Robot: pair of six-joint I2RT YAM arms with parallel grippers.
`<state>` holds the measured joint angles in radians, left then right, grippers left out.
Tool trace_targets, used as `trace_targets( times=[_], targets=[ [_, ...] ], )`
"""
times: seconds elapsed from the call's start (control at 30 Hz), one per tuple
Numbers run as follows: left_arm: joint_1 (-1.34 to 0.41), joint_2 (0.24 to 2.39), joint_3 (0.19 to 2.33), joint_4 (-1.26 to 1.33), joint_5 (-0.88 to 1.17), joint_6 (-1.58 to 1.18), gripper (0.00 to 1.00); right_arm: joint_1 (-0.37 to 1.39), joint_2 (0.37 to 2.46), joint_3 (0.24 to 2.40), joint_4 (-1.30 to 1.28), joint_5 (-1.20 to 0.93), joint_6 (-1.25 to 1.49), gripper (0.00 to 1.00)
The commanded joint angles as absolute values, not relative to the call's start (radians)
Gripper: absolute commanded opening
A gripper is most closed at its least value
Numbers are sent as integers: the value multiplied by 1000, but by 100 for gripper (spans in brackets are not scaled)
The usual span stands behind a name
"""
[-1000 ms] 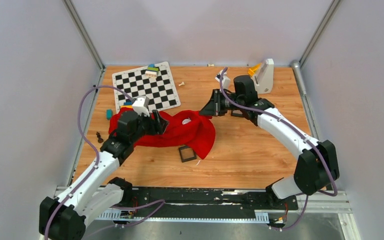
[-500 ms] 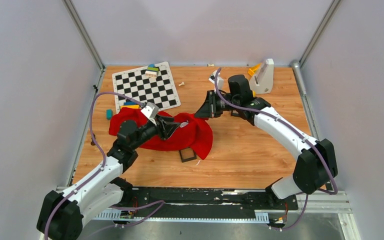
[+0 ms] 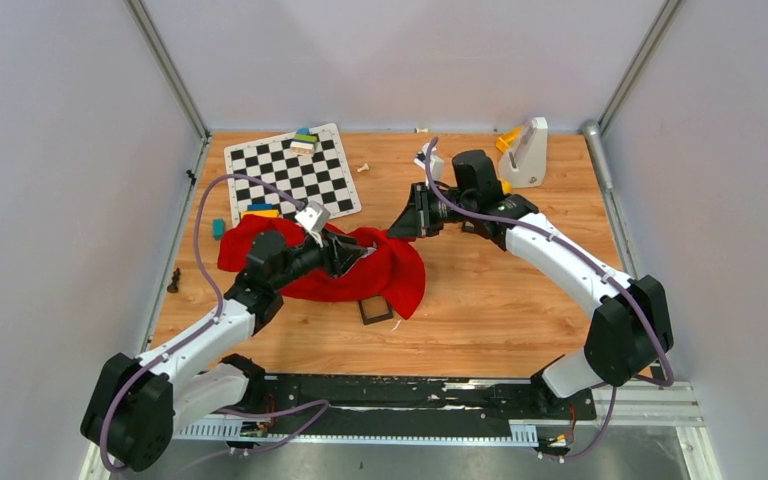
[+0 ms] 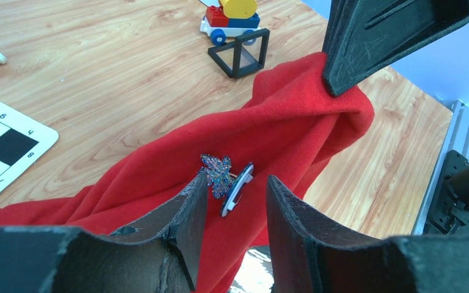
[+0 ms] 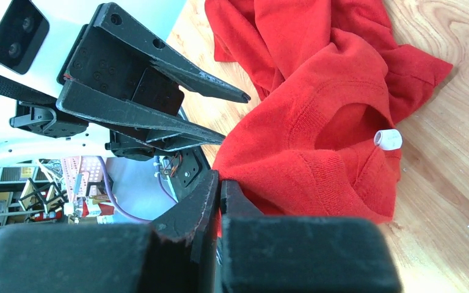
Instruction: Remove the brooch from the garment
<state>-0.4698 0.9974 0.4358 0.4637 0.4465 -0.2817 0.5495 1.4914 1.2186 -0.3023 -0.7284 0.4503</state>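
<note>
Pinching a fold of the garment (image 3: 385, 268) at the middle of the desk (image 3: 500, 300), the right end effector (image 5: 220, 183) is clamped on it; the left end effector (image 4: 238, 182) stands apart, the brooch (image 4: 218, 171) between its fingers.

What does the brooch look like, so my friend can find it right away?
Find the big red garment in the middle of the wooden table. Between the fingers of the left gripper, pinned on that cloth, is the brooch: a sparkly blue-purple shape, the only glittery thing on plain red.
</note>
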Motion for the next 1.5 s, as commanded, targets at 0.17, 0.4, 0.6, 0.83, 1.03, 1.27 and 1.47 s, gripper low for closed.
trace_targets(
  times=[0.17,0.4,0.6,0.83,1.03,1.27,1.47],
  targets=[
    [-471,1079,512,473,483,-246,42,560,1489,1269,-296,-777,443,0],
    [-471,1123,532,456,502,-235,36,562,1487,1267,-297,-780,445,0],
    [-472,1131,528,446,527,-227,24,561,1489,1270,-312,-754,439,0],
    [-472,1094,536,399,481,-231,0,558,1488,1256,-372,-607,430,0],
    [-472,996,483,417,388,-292,0,542,1506,1192,-378,-491,470,1],
    [-472,948,454,446,356,-389,0,543,1541,1114,-266,-634,518,5],
    [-472,931,447,444,349,-483,0,548,1507,1039,-162,-705,523,13]
  ],
)
